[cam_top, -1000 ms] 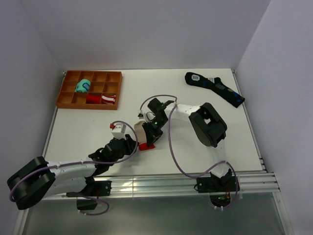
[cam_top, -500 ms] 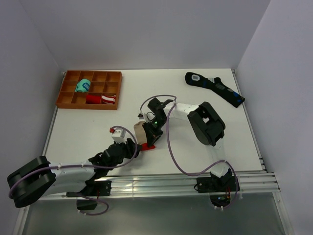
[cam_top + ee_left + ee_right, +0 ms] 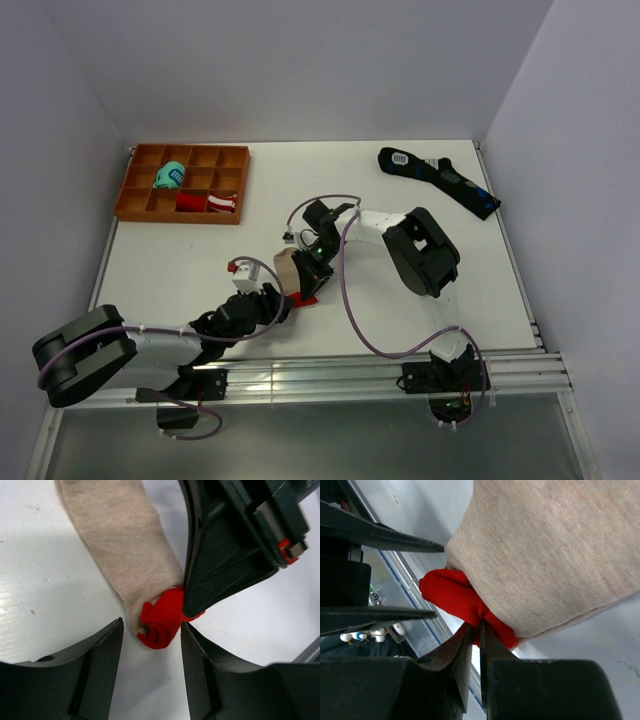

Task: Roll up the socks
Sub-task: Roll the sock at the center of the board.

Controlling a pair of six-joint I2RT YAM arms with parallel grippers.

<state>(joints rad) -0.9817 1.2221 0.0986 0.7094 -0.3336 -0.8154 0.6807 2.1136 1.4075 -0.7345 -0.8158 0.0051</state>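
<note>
The socks [image 3: 287,267] lie mid-table, a tan pair with a red end [image 3: 304,296] curled into a small roll. In the left wrist view the tan fabric [image 3: 120,545] runs away from me and the red roll [image 3: 161,621] sits between my left gripper's [image 3: 151,630] open fingers, apart from both. My right gripper [image 3: 476,626] is shut on a fold of the red end [image 3: 447,596], with the tan fabric [image 3: 555,555] above it. Its black body [image 3: 235,545] stands right of the roll. In the top view my left gripper [image 3: 277,303] and right gripper [image 3: 310,278] meet at the red end.
An orange divided tray [image 3: 140,205] at the back left holds a teal bundle [image 3: 169,176] and a red-and-white bundle [image 3: 208,202]. A long black sock [image 3: 437,179] lies at the back right. The table's metal front rail [image 3: 330,370] runs just in front of my left gripper.
My left arm has moved slightly and its gripper has opened wider, so its open fingers now flank the red roll. The right gripper has kept its hold; the red end has shifted slightly.
</note>
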